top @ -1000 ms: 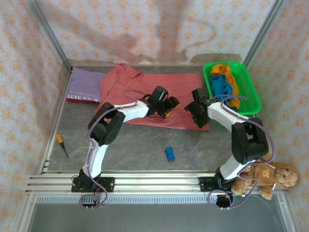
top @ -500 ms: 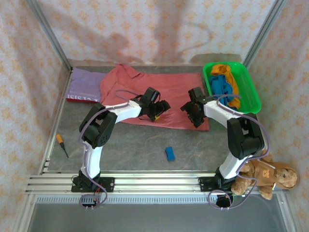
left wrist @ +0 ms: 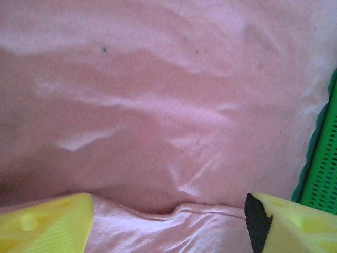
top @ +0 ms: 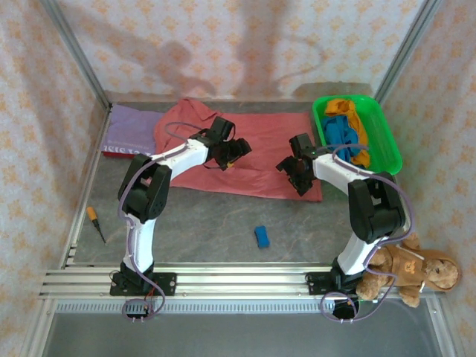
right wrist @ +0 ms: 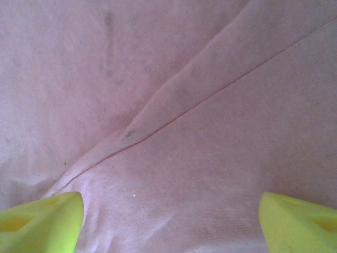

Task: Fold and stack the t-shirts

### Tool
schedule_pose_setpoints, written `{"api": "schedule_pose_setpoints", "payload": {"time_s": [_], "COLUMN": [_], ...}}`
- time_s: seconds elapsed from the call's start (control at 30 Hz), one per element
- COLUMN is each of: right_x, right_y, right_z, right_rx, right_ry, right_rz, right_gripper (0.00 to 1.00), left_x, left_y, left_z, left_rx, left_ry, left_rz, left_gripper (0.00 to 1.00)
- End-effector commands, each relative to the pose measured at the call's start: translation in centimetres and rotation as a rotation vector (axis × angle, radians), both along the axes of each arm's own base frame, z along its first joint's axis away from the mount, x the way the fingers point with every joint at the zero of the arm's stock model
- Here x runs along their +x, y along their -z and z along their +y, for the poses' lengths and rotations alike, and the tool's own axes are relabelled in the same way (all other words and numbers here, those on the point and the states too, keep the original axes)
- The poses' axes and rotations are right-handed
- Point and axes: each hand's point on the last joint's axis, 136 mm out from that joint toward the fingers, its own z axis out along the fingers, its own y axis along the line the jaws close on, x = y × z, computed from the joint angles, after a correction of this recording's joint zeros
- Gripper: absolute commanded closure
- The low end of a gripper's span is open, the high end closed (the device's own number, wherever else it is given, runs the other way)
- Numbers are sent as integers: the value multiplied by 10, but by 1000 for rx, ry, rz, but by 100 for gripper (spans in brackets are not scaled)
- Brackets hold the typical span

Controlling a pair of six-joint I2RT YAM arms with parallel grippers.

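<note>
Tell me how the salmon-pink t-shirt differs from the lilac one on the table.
The salmon-pink t-shirt is spread wide across the middle of the table, rumpled at its left end; the lilac t-shirt is folded into a neat rectangle in the far left corner. The salmon-pink one covers far more area than the lilac one. The lilac one rests on a dark red cloth; the salmon-pink one rests on the table itself. Both lie flat.

Both arms are extended forward, elbows bent, wrists angled inward. Left gripper (top: pixel 232 151) and right gripper (top: pixel 292 171) are pointed down, jaws spread wide.
</note>
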Motion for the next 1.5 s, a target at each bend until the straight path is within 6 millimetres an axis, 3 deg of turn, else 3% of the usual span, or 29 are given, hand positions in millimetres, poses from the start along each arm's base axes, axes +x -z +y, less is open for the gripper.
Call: {"api": "schedule_pose_setpoints", "payload": {"time_s": [0.0, 0.1, 0.2, 0.37, 0.4, 0.6, 0.73, 1.0, 1.23, 1.47], "right_x": [6, 7, 9, 14, 15, 16, 10, -10, -37, -69], "right_y": [-8, -11, -9, -2, 0, 17, 29, 46, 55, 64], "right_z": [6, 14, 22, 31, 33, 38, 37, 36, 31, 23], "right_rx": [4, 23, 32, 38, 41, 29, 20, 36, 47, 55], "right_ry": [-53, -110, -161, -221, -229, -295, -325, -354, -383, -391], "right_rz": [-22, -29, -22, 11, 19, 75, 122, 184, 246, 286], "right_gripper": [15, 16, 16, 16, 16, 16, 16, 16, 16, 16], "left_x": [5, 1, -15, -40, -42, -41, -40, -65, -97, -137], "left_y": [-15, -29, -27, -4, -11, 14, 33, 76, 90, 89], "left_z": [12, 29, 54, 97, 105, 139, 149, 152, 158, 157], "left_rx": [49, 103, 208, 329, 335, 398, 419, 385, 377, 329], "left_ry": [11, 22, 50, 63, 55, 27, 35, 36, 17, -14], "left_rz": [-24, -32, -3, 68, 54, 68, 108, 199, 243, 246], "left_gripper": [23, 23, 22, 22, 21, 21, 21, 21, 21, 20]}}
